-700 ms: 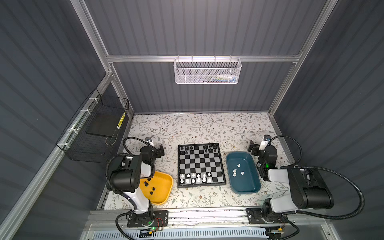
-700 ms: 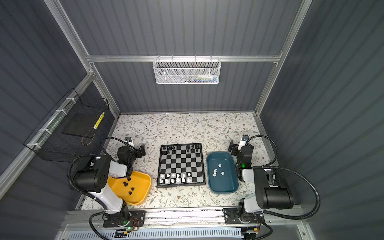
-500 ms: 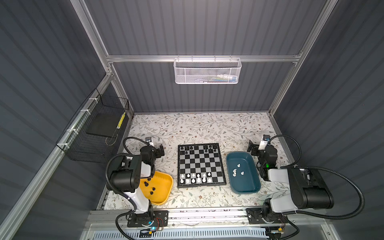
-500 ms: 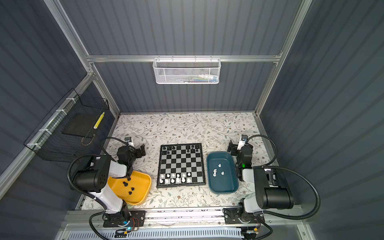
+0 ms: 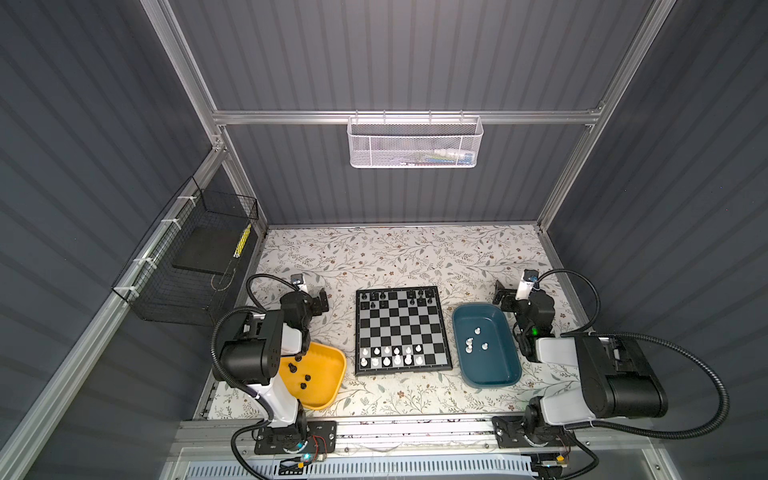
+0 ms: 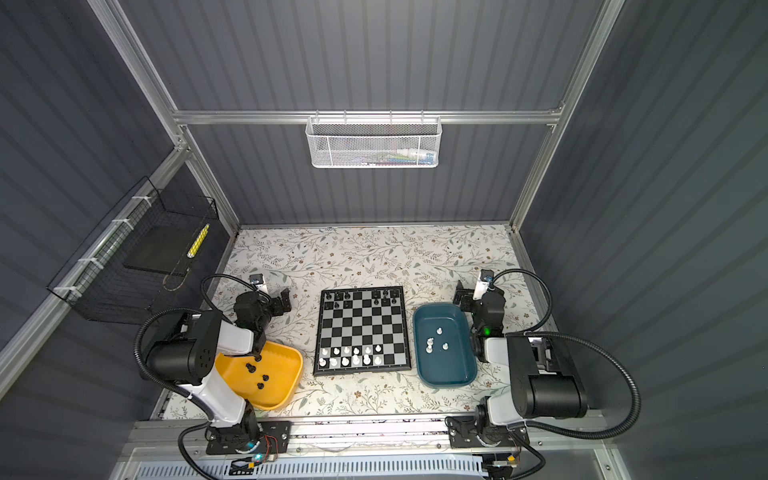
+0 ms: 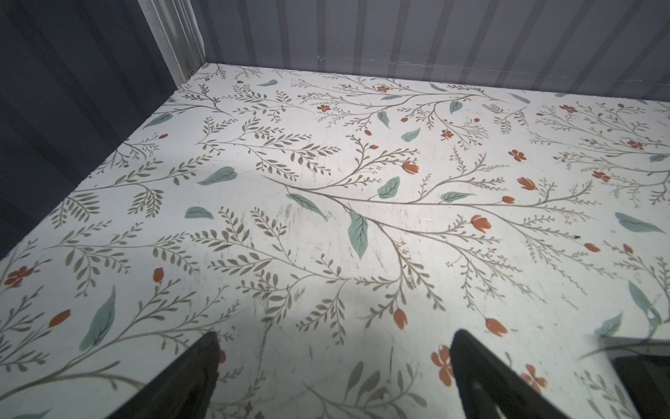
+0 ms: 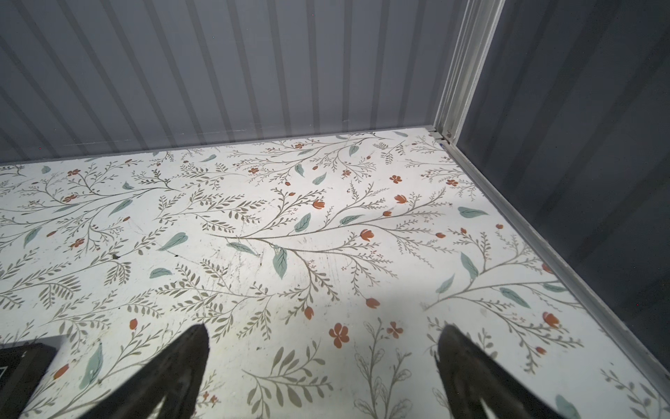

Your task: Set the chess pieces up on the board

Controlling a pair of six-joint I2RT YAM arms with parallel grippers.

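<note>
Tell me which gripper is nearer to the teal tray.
Right. The right gripper hovers just past the far edge of the teal tray; the left gripper is across the board from it.

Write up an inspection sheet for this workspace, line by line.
Surface: floral table, lightly scuffed.
Job's things: board centred, middle rows bare; black pieces on its far rows, white pieces on its near rows, both sets incomplete; loose black pieces in the yellow tray, loose white pieces in the teal tray.
Clutter: nothing seen.
Tools: left tool open, empty, over bare table; right tool the same.
Cables: black hoses loop off both arms, clear of the board.
Surroundings: white mesh basket on the back wall, black wire basket on the left wall.
</note>
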